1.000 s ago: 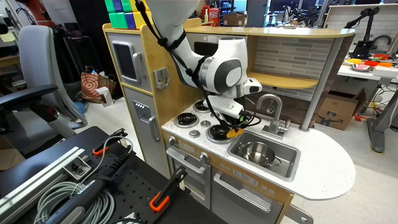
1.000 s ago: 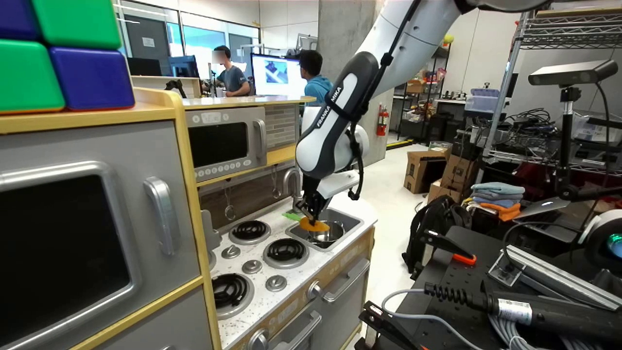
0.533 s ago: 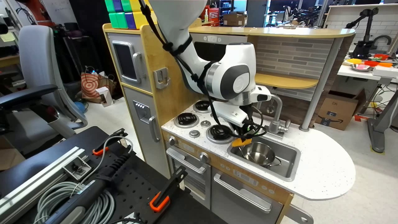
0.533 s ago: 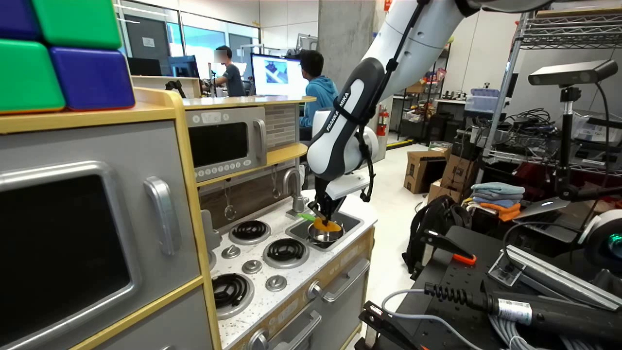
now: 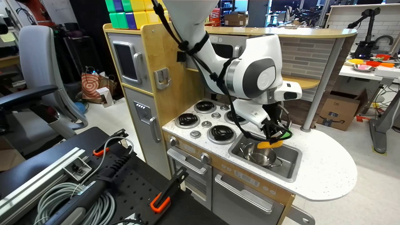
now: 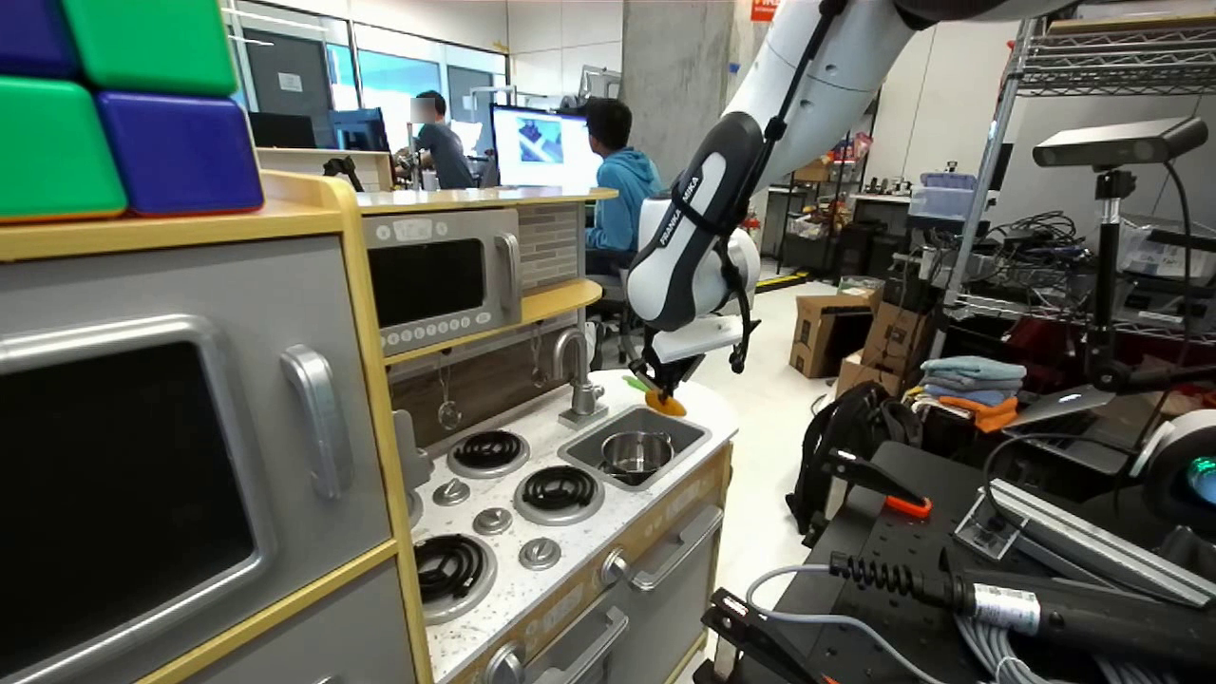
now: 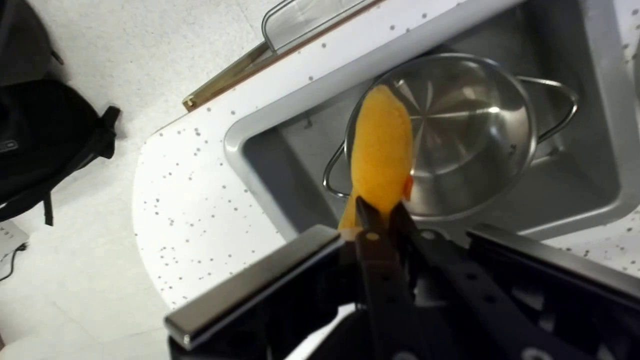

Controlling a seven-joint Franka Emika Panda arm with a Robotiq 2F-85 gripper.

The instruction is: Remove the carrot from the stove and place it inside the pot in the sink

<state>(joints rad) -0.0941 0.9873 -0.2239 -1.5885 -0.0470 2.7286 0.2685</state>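
My gripper [image 7: 380, 204] is shut on the orange-yellow carrot [image 7: 381, 150] and holds it in the air over the sink. In the wrist view the carrot covers one side of the silver pot [image 7: 465, 130]; its green end is hidden there. In both exterior views the carrot [image 5: 269, 145] [image 6: 666, 405] hangs above the pot [image 5: 258, 157] [image 6: 635, 458], its green end beside the gripper [image 5: 275, 138] [image 6: 663, 391]. It is apart from the pot, which looks bare inside. The pot stands in the sink [image 5: 298, 159]. The stove [image 5: 183, 132] has bare burners.
A grey faucet [image 6: 573, 361] stands behind the sink. A shelf [image 6: 560, 300] and a microwave [image 6: 437, 271] are above the counter. A grey post [image 5: 323, 72] rises from the rounded white countertop [image 5: 325, 168]. A black cable hangs from the arm.
The arm has carried the carrot from beside the front burner across the sink and past the pot's middle, toward the rounded counter end. The carrot stays held; the pot has not moved.
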